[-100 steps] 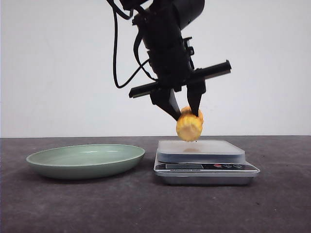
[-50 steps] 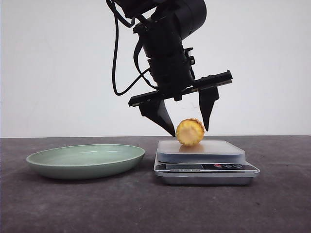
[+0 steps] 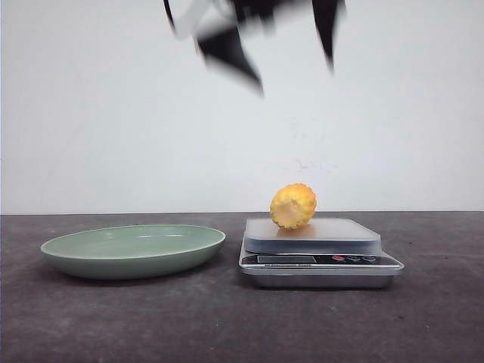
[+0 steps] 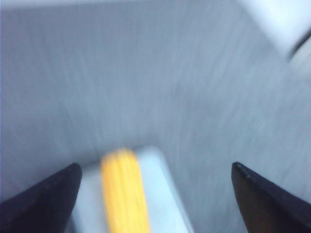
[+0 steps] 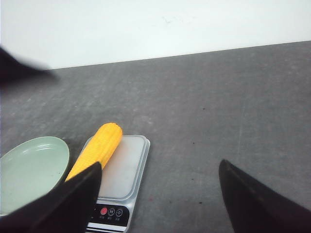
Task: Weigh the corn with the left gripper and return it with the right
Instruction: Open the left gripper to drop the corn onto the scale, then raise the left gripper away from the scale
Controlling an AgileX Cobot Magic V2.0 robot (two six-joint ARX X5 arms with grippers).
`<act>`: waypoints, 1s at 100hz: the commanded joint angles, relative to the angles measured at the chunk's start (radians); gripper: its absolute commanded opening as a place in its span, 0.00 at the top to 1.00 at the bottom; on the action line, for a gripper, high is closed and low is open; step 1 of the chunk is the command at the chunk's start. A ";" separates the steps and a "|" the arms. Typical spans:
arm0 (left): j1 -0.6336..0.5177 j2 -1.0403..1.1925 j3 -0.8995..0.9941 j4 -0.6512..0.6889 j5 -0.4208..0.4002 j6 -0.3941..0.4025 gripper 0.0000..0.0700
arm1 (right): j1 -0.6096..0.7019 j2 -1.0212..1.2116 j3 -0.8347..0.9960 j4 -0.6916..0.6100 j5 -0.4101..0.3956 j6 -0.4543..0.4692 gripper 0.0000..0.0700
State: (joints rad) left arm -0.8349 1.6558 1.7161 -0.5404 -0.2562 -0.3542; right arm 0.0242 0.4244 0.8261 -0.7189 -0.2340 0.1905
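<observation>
The corn (image 3: 293, 206) lies free on the platform of the silver kitchen scale (image 3: 314, 243), its pale cut end facing the front camera. My left gripper (image 3: 295, 76) is open and empty, blurred, high above the corn at the top edge of the front view. In the left wrist view the corn (image 4: 124, 189) lies on the scale (image 4: 167, 194) between and below the spread fingers of the left gripper (image 4: 155, 167). My right gripper (image 5: 160, 164) is open and empty; its view shows the corn (image 5: 99, 143) along one side of the scale (image 5: 124, 167). The right gripper does not show in the front view.
A shallow green plate (image 3: 76, 261) sits on the dark table to the left of the scale, close beside it; it also shows in the right wrist view (image 5: 29, 165). A white wall stands behind the table.
My left gripper opened and let the corn go onto the scale, then rose fast to the top of the view. The corn rests on the platform.
</observation>
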 commanded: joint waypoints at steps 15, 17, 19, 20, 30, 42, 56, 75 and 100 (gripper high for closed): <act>0.024 -0.280 0.014 -0.166 -0.260 0.188 0.15 | 0.035 0.033 0.019 0.015 -0.001 0.000 0.31; 0.033 -0.311 0.014 -0.188 -0.275 0.192 0.15 | 0.040 0.038 0.019 0.015 -0.002 0.000 0.31; 0.041 -0.341 0.014 -0.212 -0.289 0.196 0.15 | 0.044 0.042 0.019 0.016 -0.002 0.000 0.31; 0.046 -0.357 0.014 -0.224 -0.297 0.198 0.15 | 0.046 0.045 0.019 0.016 -0.002 0.000 0.31; 0.096 -0.503 0.014 -0.340 -0.382 0.200 0.15 | 0.067 0.069 0.019 0.021 -0.002 0.000 0.31; 0.143 -0.671 0.014 -0.479 -0.487 0.176 0.15 | 0.089 0.101 0.019 0.047 -0.005 0.000 0.31; 0.151 -0.856 0.014 -0.607 -0.603 0.114 0.15 | 0.116 0.152 0.019 0.074 -0.006 0.000 0.31; 0.151 -1.078 0.012 -0.885 -0.626 -0.116 0.15 | 0.160 0.251 0.019 0.129 -0.032 0.003 0.31; 0.235 -1.331 -0.120 -0.923 -0.451 -0.183 0.16 | 0.253 0.413 0.019 0.265 -0.026 0.013 0.27</act>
State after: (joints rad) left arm -0.6147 0.3531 1.6093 -1.4246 -0.7490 -0.5007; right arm 0.2558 0.7982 0.8295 -0.4900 -0.2615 0.1913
